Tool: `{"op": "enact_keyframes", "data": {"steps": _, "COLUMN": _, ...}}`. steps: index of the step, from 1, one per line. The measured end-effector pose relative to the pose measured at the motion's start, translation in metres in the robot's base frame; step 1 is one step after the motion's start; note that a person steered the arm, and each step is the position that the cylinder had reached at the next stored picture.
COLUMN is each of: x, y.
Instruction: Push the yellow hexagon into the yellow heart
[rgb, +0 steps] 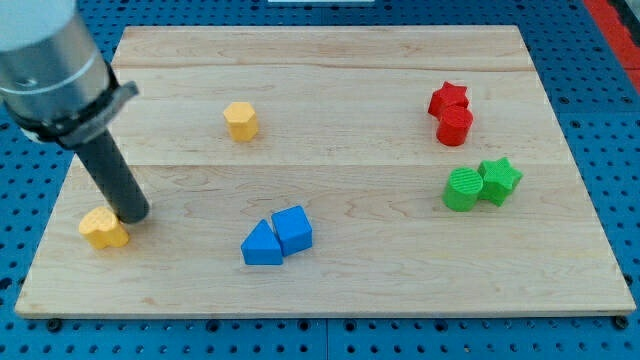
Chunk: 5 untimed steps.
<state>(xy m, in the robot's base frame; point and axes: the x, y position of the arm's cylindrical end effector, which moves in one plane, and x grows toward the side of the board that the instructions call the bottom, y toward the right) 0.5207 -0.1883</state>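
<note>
The yellow hexagon (241, 121) sits on the wooden board (330, 80) left of centre, toward the view's top. The yellow heart (104, 229) lies near the board's left edge, toward the view's bottom. My tip (135, 214) rests on the board just right of and slightly above the yellow heart, touching or nearly touching it. The tip is far from the hexagon, which lies up and to the right of it.
A blue triangle (262, 245) and a blue cube (292, 229) touch each other at bottom centre. A red star (449, 99) and a red cylinder (454, 126) sit at the upper right. A green cylinder (463, 190) and a green star (498, 180) sit at the right.
</note>
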Motion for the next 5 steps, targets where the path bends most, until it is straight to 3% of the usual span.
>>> {"op": "enact_keyframes", "data": {"steps": 2, "x": -0.049, "y": 0.095}}
{"op": "enact_keyframes", "data": {"steps": 3, "x": -0.099, "y": 0.131}}
{"op": "enact_keyframes", "data": {"steps": 4, "x": -0.146, "y": 0.135}}
{"op": "enact_keyframes", "data": {"steps": 5, "x": -0.152, "y": 0.085}}
